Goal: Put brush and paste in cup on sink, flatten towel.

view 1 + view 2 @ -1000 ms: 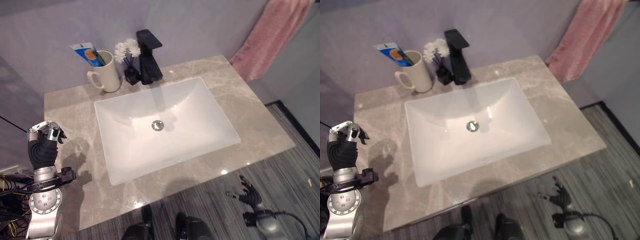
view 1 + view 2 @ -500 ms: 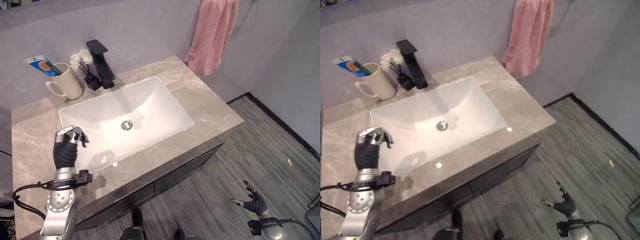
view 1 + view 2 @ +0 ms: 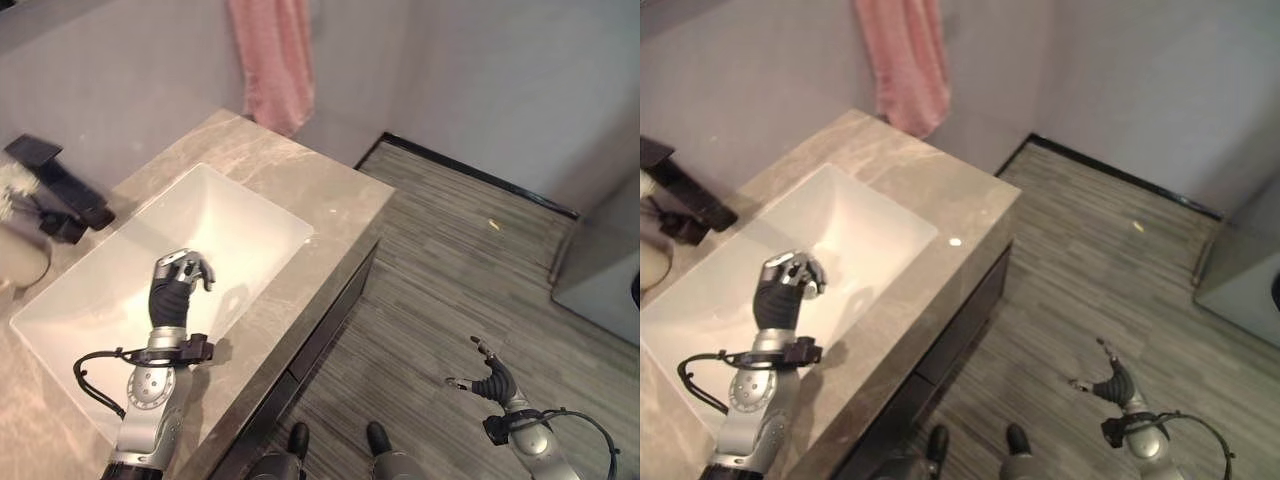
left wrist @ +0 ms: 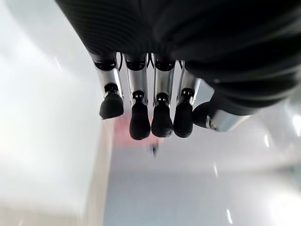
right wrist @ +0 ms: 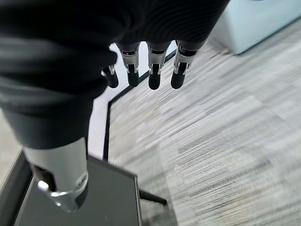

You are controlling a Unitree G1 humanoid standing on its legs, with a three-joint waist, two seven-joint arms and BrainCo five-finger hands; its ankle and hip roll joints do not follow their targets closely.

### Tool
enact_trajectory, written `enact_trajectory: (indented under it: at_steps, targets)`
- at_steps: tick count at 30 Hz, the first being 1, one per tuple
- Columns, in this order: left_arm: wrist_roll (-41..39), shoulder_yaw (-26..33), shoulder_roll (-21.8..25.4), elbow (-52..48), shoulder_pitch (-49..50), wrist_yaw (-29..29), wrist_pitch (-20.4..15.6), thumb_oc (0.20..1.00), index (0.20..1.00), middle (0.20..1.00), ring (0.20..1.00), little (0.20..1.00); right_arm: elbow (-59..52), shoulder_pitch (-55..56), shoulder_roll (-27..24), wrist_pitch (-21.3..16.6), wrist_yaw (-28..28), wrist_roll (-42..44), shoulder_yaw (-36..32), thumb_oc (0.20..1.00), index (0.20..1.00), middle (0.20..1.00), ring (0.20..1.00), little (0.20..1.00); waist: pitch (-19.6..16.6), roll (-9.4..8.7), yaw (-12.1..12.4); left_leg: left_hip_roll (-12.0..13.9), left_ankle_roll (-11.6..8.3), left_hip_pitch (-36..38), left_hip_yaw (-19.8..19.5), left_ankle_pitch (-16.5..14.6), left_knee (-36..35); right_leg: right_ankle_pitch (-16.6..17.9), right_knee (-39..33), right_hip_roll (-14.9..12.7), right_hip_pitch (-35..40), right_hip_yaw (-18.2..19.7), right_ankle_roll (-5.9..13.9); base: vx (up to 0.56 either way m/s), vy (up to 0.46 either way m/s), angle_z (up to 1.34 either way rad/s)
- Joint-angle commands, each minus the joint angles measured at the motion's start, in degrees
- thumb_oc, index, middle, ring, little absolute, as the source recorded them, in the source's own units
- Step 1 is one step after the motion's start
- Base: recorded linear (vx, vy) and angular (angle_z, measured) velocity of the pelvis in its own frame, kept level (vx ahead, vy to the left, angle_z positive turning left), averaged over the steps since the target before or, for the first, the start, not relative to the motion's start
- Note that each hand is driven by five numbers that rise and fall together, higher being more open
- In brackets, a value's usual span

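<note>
While the pink towel (image 3: 272, 62) hangs on the grey wall beyond the countertop's (image 3: 300, 190) far corner, the left hand (image 3: 178, 280) is raised over the white rectangular basin (image 3: 230, 225), well apart from the cloth, its fingers loosely curled and holding nothing. The right hand (image 3: 491, 379) hangs low over the striped grey floor (image 3: 450, 260), fingers relaxed and spread, empty. The towel looks soft and nubby. A black angular faucet (image 3: 55, 190) stands at the basin's back edge on the mottled stone top.
</note>
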Motion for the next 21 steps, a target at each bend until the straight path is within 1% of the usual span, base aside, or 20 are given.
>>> enact_trajectory:
  at_steps: [1, 2, 3, 4, 5, 6, 7, 8, 9, 10, 11, 12, 16, 18, 19, 20, 21]
  targets:
    - [0.66, 0.30, 0.96, -1.72, -2.17, -0.40, -3.05, 0.200, 0.200, 0.200, 0.200, 0.200, -1.12, -2.08, -2.51, -0.93, -2.93, -1.75, -0.99, 1.000, 1.000, 1.000, 1.000, 1.000, -3.46, 2.31, 0.03, -0.07, -1.05, -2.31, -0.44, 2.37, -1.21, -0.30, 0.55, 6.30, 1.09, -1.86, 0.66, 0.02, 0.202, -1.66]
    - [0.65, 0.28, 0.97, -1.65, -2.24, -0.40, -3.08, 0.200, 0.200, 0.200, 0.200, 0.200, -1.20, -2.07, -2.49, -0.86, -2.94, -1.78, -1.03, 1.000, 1.000, 1.000, 1.000, 1.000, -3.54, 2.28, 0.39, 0.01, -1.04, -2.34, -0.11, 2.38, -1.32, -0.27, 0.64, 6.38, 0.88, -1.51, 0.69, -0.02, 0.093, -1.24]
    - [1.17, -0.22, 1.54, -1.65, -2.64, -0.55, -2.56, 0.200, 0.200, 0.200, 0.200, 0.200, -2.22, -3.13, -2.20, -0.72, -3.47, -2.41, -0.92, 1.000, 1.000, 1.000, 1.000, 1.000, -2.95, 2.60, 1.20, 1.18, -1.02, -2.02, 2.70, 2.22, -2.02, -0.35, 1.68, 4.92, -0.87, -6.18, 1.09, -0.05, 0.001, -1.28]
    - [1.48, -0.24, 1.82, -1.83, -2.61, -0.68, -2.38, 0.200, 0.200, 0.200, 0.200, 0.200, -2.25, -3.91, -1.88, -0.62, -3.56, -2.48, -0.64, 1.000, 1.000, 1.000, 1.000, 1.000, -2.65, 2.89, 2.18, 2.52, -1.24, -1.53, 5.15, 1.95, -2.71, -1.03, 2.11, 2.65, -1.35, -13.83, 0.72, -0.08, 0.003, -1.78]
    - [1.77, -0.06, 1.80, -2.13, -2.10, -0.88, -2.44, 0.200, 0.200, 0.200, 0.200, 0.200, -2.10, -4.51, -1.37, -0.65, -3.51, -2.72, -0.16, 1.000, 1.000, 1.000, 1.000, 1.000, -2.85, 2.93, 2.37, 3.06, -1.49, -1.22, 6.61, 2.29, -3.61, -0.79, 1.76, 1.47, -1.52, -18.01, 0.59, -0.07, 0.010, -2.13]
    - [1.79, 0.36, 1.81, -2.54, -1.34, -1.03, -2.46, 0.200, 0.200, 0.200, 0.200, 0.200, -2.30, -5.29, -1.29, -0.59, -3.42, -3.25, 0.44, 1.000, 1.000, 1.000, 1.000, 1.000, -2.82, 2.77, 2.83, 3.53, -1.60, -0.47, 8.50, 2.40, -4.19, -0.64, 1.94, 0.32, -1.68, -22.35, 0.57, -0.07, 0.011, -1.93]
    - [1.36, 0.84, 1.20, -2.65, -0.21, -1.86, -2.14, 0.200, 0.200, 0.200, 0.200, 0.200, -2.43, -6.13, -1.01, -0.39, -2.89, -3.84, 1.42, 1.000, 1.000, 1.000, 1.000, 1.000, -2.96, 2.04, 3.88, 4.29, -1.51, 0.27, 11.45, 2.20, -4.24, -0.88, 3.27, -0.55, -1.74, -28.34, 0.26, -0.03, 0.009, -1.11]
    - [1.33, 0.88, 1.21, -2.66, -0.16, -1.90, -2.13, 0.200, 0.200, 0.200, 0.200, 0.200, -2.45, -6.12, -1.00, -0.36, -2.88, -3.84, 1.46, 1.000, 1.000, 1.000, 1.000, 1.000, -2.95, 2.02, 3.91, 4.29, -1.51, 0.33, 11.52, 2.19, -4.27, -0.91, 3.31, -0.54, -1.74, -28.27, 0.26, -0.04, -0.027, -1.04]
    - [0.99, 1.00, 0.94, -2.85, 0.21, -2.04, -2.15, 0.200, 0.200, 0.200, 0.200, 0.200, -2.26, -6.06, -1.01, -0.41, -2.71, -3.90, 1.58, 1.000, 1.000, 1.000, 1.000, 1.000, -3.02, 1.58, 3.86, 4.32, -1.38, 0.56, 12.37, 2.06, -4.09, -0.87, 3.62, -0.17, -1.62, -29.12, 0.29, -0.01, -0.047, -1.32]
    - [0.84, 1.19, 0.85, -2.95, 0.30, -2.17, -2.09, 0.200, 0.200, 0.200, 0.200, 0.200, -2.56, -5.91, -1.12, -0.38, -2.41, -4.05, 1.71, 1.000, 1.000, 1.000, 1.000, 1.000, -3.15, 1.00, 3.88, 4.41, -1.28, 0.73, 13.33, 1.62, -3.56, -1.23, 3.68, 0.70, -1.04, -29.00, 0.20, 0.00, -0.104, -1.08]
    - [0.42, 0.53, 0.62, -2.83, 0.01, -2.76, -1.64, 0.200, 0.200, 0.200, 0.200, 0.200, -2.97, -4.98, -1.17, -0.38, -2.42, -3.93, 1.12, 1.000, 1.000, 1.000, 1.000, 1.000, -3.40, 0.35, 3.39, 4.35, -1.29, 0.81, 13.59, 1.05, -2.91, -1.47, 2.81, 1.15, -0.50, -27.71, 0.00, 0.05, -0.181, -0.87]
    - [0.09, -0.76, 0.06, -1.05, -1.00, -2.94, -1.21, 0.200, 0.200, 0.200, 0.200, 0.200, -1.78, -3.82, -1.27, -0.40, -2.32, -3.44, 0.25, 1.000, 1.000, 1.000, 1.000, 1.000, -3.64, -0.19, 2.52, 4.30, -1.50, 1.16, 12.75, 1.18, -2.63, -1.15, 1.47, 1.85, 0.32, -25.76, -0.58, 0.09, -0.215, -0.33]
    - [0.74, -3.10, -1.15, 3.74, -1.78, -2.68, 0.15, 0.200, 0.200, 0.200, 0.200, 0.200, -0.34, -1.09, -1.57, -0.49, -1.58, -0.68, -1.09, 1.000, 1.000, 1.000, 1.000, 1.000, -4.44, -0.83, 1.63, 5.31, -2.47, 2.36, 11.94, 1.16, -2.51, -0.79, -1.90, 3.15, 3.56, -25.47, -1.57, 0.08, -0.185, 0.02]
    - [2.05, -3.86, -1.23, 6.30, -2.19, -2.04, 1.24, 0.200, 0.200, 0.200, 0.200, 0.200, -0.75, 0.04, -1.40, -0.66, -0.98, 1.79, -1.63, 1.000, 1.000, 1.000, 1.000, 1.000, -4.05, -1.35, 1.23, 5.94, -3.24, 1.45, 10.99, 0.58, 1.18, -1.23, -2.25, 3.70, 4.48, -25.97, -2.40, 0.02, -0.170, 0.11]
    - [2.07, -3.92, -1.24, 6.37, -2.27, -2.01, 1.20, 0.200, 0.200, 0.200, 0.200, 0.200, -0.76, 0.06, -1.41, -0.67, -0.95, 1.83, -1.68, 1.000, 1.000, 1.000, 1.000, 1.000, -4.04, -1.31, 1.13, 5.97, -3.27, 1.22, 10.84, 0.36, 1.61, -1.25, -2.26, 3.72, 4.50, -26.12, -2.43, 0.00, -0.151, 0.27]
    - [2.66, -4.49, -1.35, 8.41, -2.51, -1.64, 1.92, 0.200, 0.200, 0.200, 0.200, 0.200, -0.87, 0.31, -1.20, -0.85, -0.48, 3.49, -1.66, 1.000, 1.000, 1.000, 1.000, 1.000, -3.66, -1.64, 1.04, 6.29, -3.79, 0.58, 10.60, 0.38, 3.98, -1.51, -2.12, 3.97, 4.91, -26.33, -2.89, -0.02, -0.177, 0.35]
    - [4.17, -5.96, -1.54, 12.60, -3.18, -1.56, 2.92, 0.200, 0.200, 0.200, 0.200, 0.200, -0.82, 0.24, -0.75, -1.16, 0.48, 6.10, -1.29, 1.000, 1.000, 1.000, 1.000, 1.000, -2.75, -2.17, 1.02, 6.57, -4.43, -1.06, 9.99, 0.79, 8.01, -1.88, -1.78, 4.21, 5.90, -26.90, -3.70, -0.02, -0.176, 0.41]
